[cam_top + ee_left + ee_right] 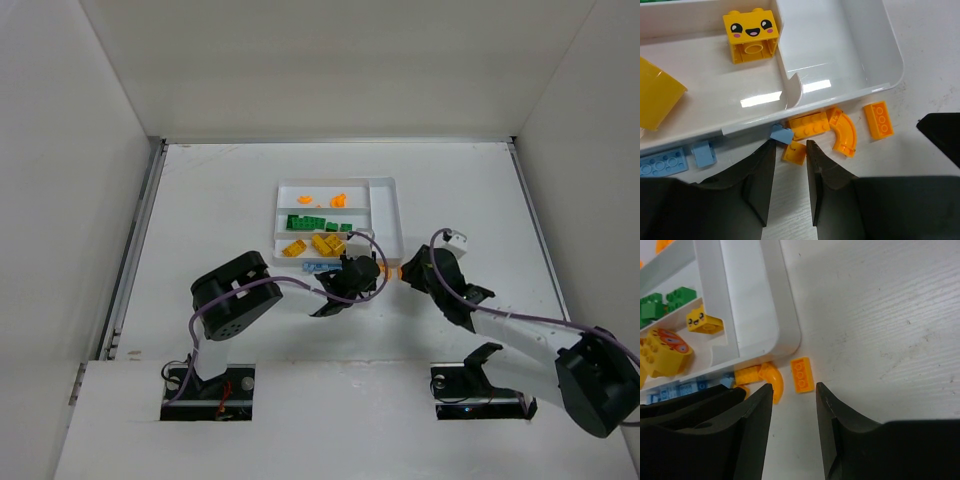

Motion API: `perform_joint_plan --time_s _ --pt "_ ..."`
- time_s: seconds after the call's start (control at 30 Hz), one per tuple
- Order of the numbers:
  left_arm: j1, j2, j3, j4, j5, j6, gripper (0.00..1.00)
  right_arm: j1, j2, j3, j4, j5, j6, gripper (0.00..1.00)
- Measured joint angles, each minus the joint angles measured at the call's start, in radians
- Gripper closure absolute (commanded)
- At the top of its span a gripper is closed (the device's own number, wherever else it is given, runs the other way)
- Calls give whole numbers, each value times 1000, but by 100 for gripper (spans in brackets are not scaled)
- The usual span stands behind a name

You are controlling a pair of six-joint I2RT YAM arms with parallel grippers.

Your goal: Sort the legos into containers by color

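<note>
I'm looking at the loose orange legos first. A small square plate [794, 152], a longer studded plate [809, 126], a quarter-round curved piece [844, 134] and a slim three-stud brick [878, 119] are all lying on the tabletop [930, 60], just outside the tray [840, 50] at its near corner. Pale blue pieces [703, 153] are sitting beside them along the rim.

The left end effector [790, 149] is down at the tabletop with its jaws parted either side of the small square plate, gripping nothing. The right end effector [792, 392] is released as well, with the slim three-stud brick just beyond its gap.

I'm judging this to be the pick-up of an orange piece. The next move is calling for a clean pinch on something flat, hard and slick, then a carry to the tray's far section, where orange is already lying. Inside the glossy white tray, a yellow smiley brick [751, 35] is resting.
</note>
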Motion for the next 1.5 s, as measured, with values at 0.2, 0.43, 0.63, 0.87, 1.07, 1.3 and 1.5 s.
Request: perform_joint_plan --time_s 0.2,0.43,0.63,0.87,1.07,1.3,1.5 --pt "-8 3 11 -13 -1 12 78 10 126 54 -70 10 -4 54" --pt "-18 6 21 -22 -4 32 86 41 217 126 -108 17 -8 55" --pt "-18 -13 7 -35 -1 35 88 51 270 160 -131 35 -22 60" --pt "-3 -166 -59 -106 38 32 88 82 335 224 -173 70 -26 65" --pt "86 -321 -67 -116 77 20 88 92 389 268 -198 82 -27 65" --pt "240 -356 -71 -113 107 2 88 105 418 298 -219 98 -31 78" --pt "372 -331 -60 -108 133 -5 88 142 413 295 -220 111 -24 83"
